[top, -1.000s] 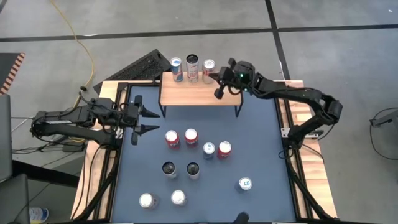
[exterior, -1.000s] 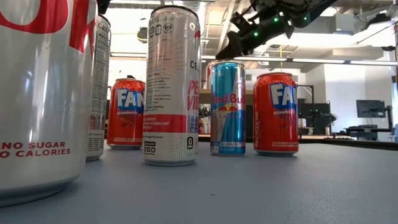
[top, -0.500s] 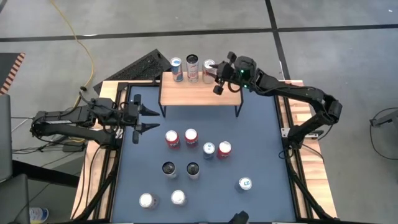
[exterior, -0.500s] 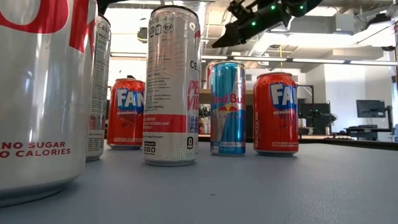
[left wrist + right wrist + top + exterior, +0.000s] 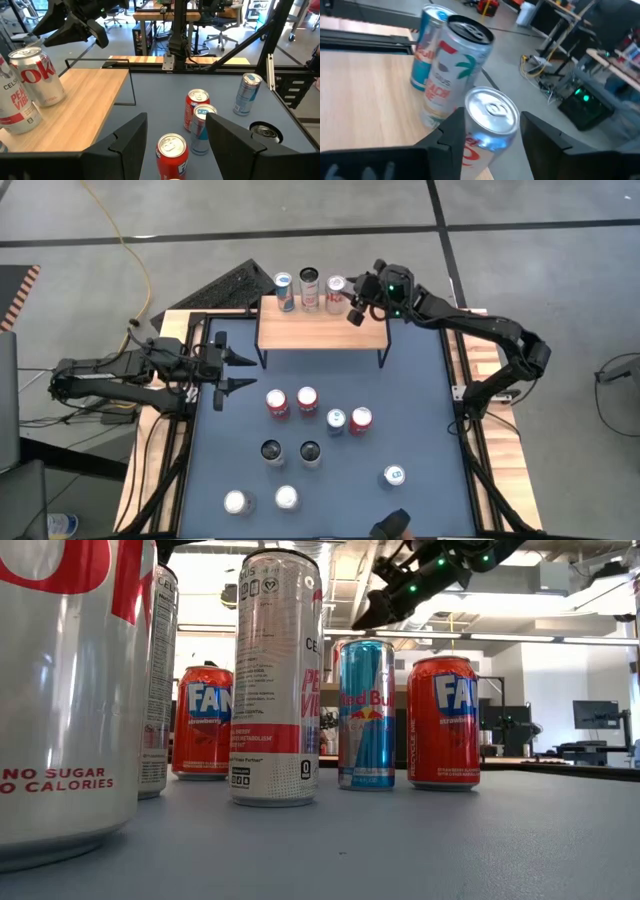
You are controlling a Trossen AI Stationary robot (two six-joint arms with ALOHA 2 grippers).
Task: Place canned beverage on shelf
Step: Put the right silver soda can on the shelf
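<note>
My right end effector (image 5: 356,308) sat over the shelf's (image 5: 320,336) far right corner, fingers spread apart with nothing clamped between them. In the right wrist view the silver-topped cola can (image 5: 488,125) stood just past my fingertips, upright on the wood, not squeezed. I'd guess that's a release: the can looked set down and I was hanging right by it, so I wouldn't knock it.

That cola can (image 5: 336,288) was the rightmost of three along the shelf's far edge, at about 12 o'clock on the bench (image 5: 420,440). Next to it stood a tall white can (image 5: 309,283) with a dark lid, then a slim blue one (image 5: 284,286). They were lined up tight at the back, which I reckon left the front strip of wood free for more. The cola can was red and white with a plain shiny lid and pull tab, looked undented.

My left end effector (image 5: 226,372) waited at around 9 o'clock, high at the bench edge, fingers parted and holding nothing.

Plenty left to do: two red cans (image 5: 291,400) mid-bench, a blue and a red (image 5: 348,420) beside them, more cans toward 6 o'clock.
</note>
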